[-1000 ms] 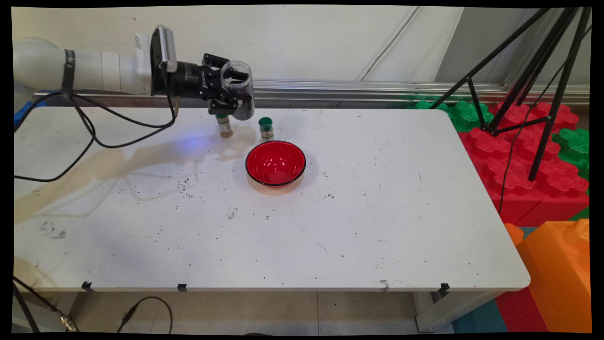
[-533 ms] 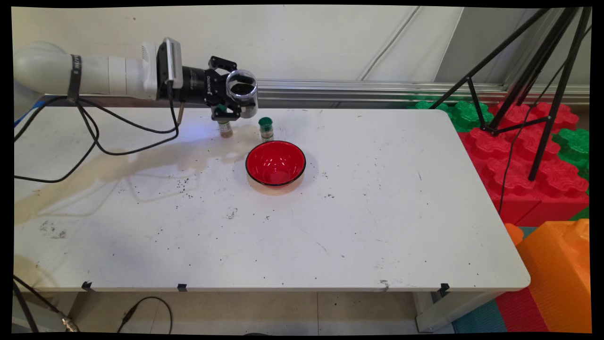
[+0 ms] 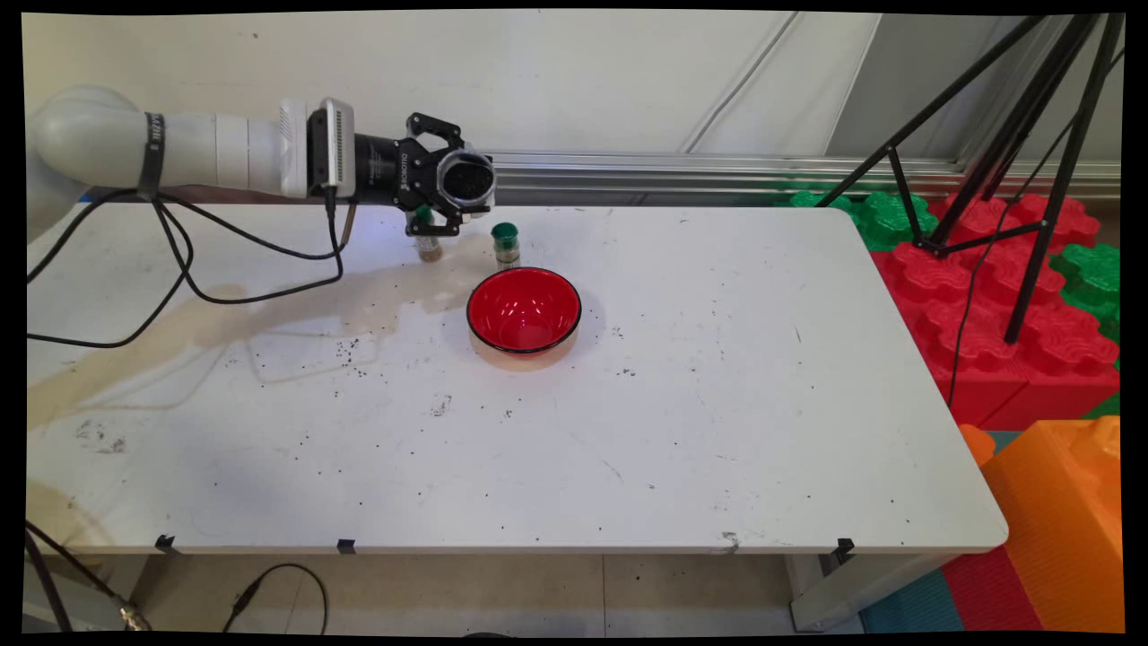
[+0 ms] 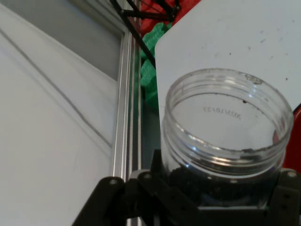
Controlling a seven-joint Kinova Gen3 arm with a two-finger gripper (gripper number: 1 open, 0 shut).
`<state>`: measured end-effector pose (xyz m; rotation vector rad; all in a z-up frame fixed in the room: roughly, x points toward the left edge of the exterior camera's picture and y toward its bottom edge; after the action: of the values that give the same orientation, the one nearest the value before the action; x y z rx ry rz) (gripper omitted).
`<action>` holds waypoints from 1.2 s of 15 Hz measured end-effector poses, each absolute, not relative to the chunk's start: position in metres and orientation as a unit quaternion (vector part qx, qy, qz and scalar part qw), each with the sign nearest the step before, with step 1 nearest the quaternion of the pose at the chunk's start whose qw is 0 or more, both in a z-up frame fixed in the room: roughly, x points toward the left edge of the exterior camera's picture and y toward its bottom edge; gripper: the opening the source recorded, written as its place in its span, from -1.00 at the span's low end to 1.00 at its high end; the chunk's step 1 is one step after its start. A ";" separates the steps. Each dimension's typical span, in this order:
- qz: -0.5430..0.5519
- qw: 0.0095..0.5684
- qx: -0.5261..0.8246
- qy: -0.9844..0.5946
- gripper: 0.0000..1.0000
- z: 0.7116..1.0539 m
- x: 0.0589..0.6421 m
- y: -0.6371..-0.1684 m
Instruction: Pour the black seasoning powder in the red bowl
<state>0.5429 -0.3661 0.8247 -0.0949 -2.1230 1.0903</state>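
White table [image 3: 628,431]; upper left, the gripper [image 3: 453,184] pinches 1 open jar [image 4: 225,136], tipped sideways beside 2 spice bottles [image 3: 505,244].

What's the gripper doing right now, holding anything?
Gripper: shut on the clear jar, held tipped on its side above the table's far edge.

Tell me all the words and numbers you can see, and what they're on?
Clear jar held in the jaws: a row of printed digits with slashes, like a date, seen backwards through the wall; too faint to read for sure.
Gripper: white lettering on its black body, too small to read.
Two green-capped bottles: labels too small to read.
Red bowl: no text.
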 end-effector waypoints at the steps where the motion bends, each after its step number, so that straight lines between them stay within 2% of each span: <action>1: 0.429 0.362 -0.048 -0.826 -1.00 0.824 0.542 -0.366; 18: 0.488 0.284 -0.165 -0.809 -1.00 0.813 0.530 -0.378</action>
<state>0.5298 -0.3780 0.8128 -0.4429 -2.1641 1.3070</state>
